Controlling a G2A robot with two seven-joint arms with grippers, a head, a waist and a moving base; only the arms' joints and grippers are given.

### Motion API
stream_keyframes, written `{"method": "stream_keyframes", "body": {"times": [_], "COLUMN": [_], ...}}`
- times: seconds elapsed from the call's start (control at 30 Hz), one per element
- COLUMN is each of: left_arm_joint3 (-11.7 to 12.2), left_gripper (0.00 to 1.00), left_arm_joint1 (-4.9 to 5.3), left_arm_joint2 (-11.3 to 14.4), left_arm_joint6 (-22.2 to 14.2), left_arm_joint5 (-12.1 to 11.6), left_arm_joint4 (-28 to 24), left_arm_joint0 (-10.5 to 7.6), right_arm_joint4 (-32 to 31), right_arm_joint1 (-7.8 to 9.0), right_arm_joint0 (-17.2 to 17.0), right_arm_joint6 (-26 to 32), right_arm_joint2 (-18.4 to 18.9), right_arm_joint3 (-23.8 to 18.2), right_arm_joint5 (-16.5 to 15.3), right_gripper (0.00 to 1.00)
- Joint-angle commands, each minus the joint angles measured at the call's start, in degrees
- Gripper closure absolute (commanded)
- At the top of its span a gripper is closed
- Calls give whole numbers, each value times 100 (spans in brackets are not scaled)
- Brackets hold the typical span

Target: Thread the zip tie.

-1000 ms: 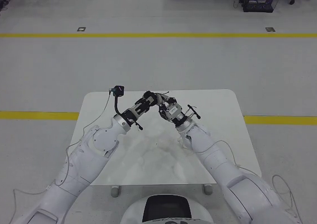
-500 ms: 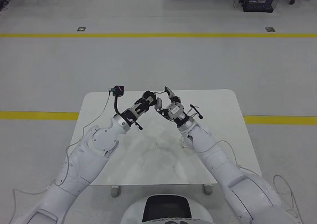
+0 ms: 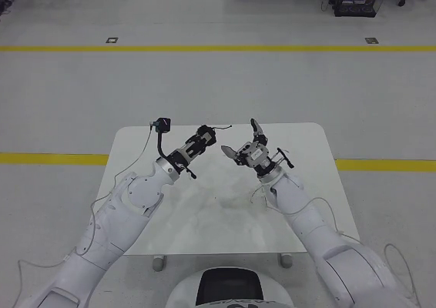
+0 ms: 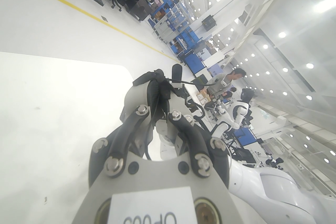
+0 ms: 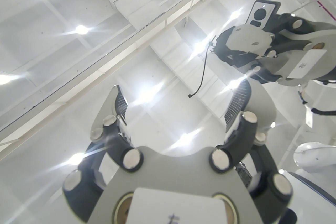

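1. Starting at the left gripper (image 3: 209,134) (image 4: 157,78): its jaws are pinched right together on one end of the zip tie (image 3: 222,128) (image 5: 203,70), which is just a thin black strip.
2. The rest of the tie pokes out past the left fingertips into open air, heading toward the other arm. In the right wrist view it has a gentle curve and a little kinked tip at its free end.
3. The right gripper (image 3: 241,138) (image 5: 178,101) is spread wide with nothing in it. Its ribbed pads (image 5: 237,101) face each other across a big gap, and the whole thing is tilted up toward the ceiling lights.
4. The two grippers sit just beside each other but apart, not touching.
5. From the right wrist view, the tie's free end lines up between the open right fingertips and a bit beyond them. As far as I can tell it isn't touching either finger.
6. Under both grippers is the white table (image 3: 303,208) (image 4: 52,93). They're held up over its far side, near the edge.
7. Further out past that edge there's pale floor with a yellow line (image 3: 48,158) running across behind the table.
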Motion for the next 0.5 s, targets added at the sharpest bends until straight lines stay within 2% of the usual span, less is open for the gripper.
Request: {"method": "stream_keyframes", "body": {"times": [0.0,0.33,0.37,0.4,0.43,0.47], "left_arm_joint3": [0,0,-7,-18,-42,-78], "left_gripper": [100,100,100,100,100,100], "left_arm_joint1": [0,-3,-7,-10,-12,-10], "left_arm_joint2": [0,-7,-21,-54,-100,-140], "left_arm_joint6": [0,24,25,-49,-109,-198], "left_arm_joint5": [0,37,117,262,379,499], "left_arm_joint4": [0,-43,-124,-308,-517,-676], "left_arm_joint0": [0,14,28,37,43,48], "right_arm_joint4": [1,-31,-201,-633,-821,-924], "right_arm_joint1": [10,13,35,105,161,210], "right_arm_joint0": [-30,-30,-53,-87,-139,-189], "right_arm_joint6": [8,-15,-60,31,186,312], "right_arm_joint2": [25,25,19,15,67,129], "right_arm_joint3": [-33,-66,-202,-370,-454,-515], "right_arm_joint5": [7,-46,-254,-714,-952,-1054], "right_gripper": [0,0,0,0,0,0]}}
